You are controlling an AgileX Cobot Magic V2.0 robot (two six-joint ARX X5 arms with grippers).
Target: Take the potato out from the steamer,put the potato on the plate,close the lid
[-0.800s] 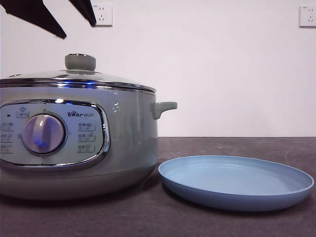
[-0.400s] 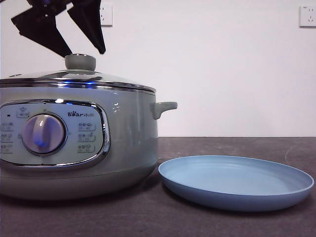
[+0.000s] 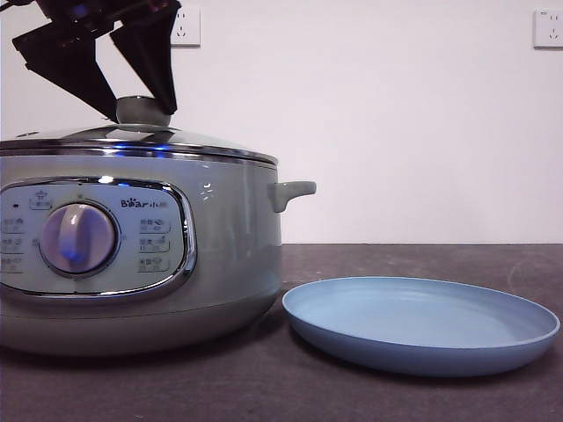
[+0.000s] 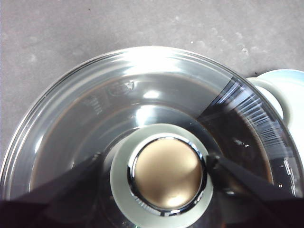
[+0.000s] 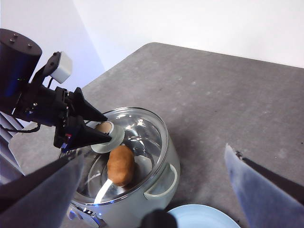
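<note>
Since half a second ago the left gripper [image 3: 139, 104] has dropped in the upper left of the front view, so its two black jaws now flank the pale green knob [image 3: 142, 110] instead of hanging just above it. One second ago only the jaw tips showed at the top edge. Nothing else has shifted.

The jaws stand open, one on each side of the knob [image 4: 164, 175], not visibly pressing it and holding nothing. The glass lid [image 4: 142, 123] still sits closed on the sage-green steamer [image 3: 220, 255], which fills the left half of the front view. Through the glass, near the lower middle of the right wrist view, the orange-brown potato [image 5: 120, 164] lies inside the pot, beneath the lid and beside the knob, so the lid stands between it and any gripper.

At lower right of the front view the light blue plate [image 3: 422, 352] rests bare on the dark grey table [image 3: 422, 259], just beside the steamer's base. Two white wall sockets [image 3: 183, 26] sit high on the wall behind.

The right gripper [image 5: 152, 190] hangs wide open above the table, well apart from the pot
</note>
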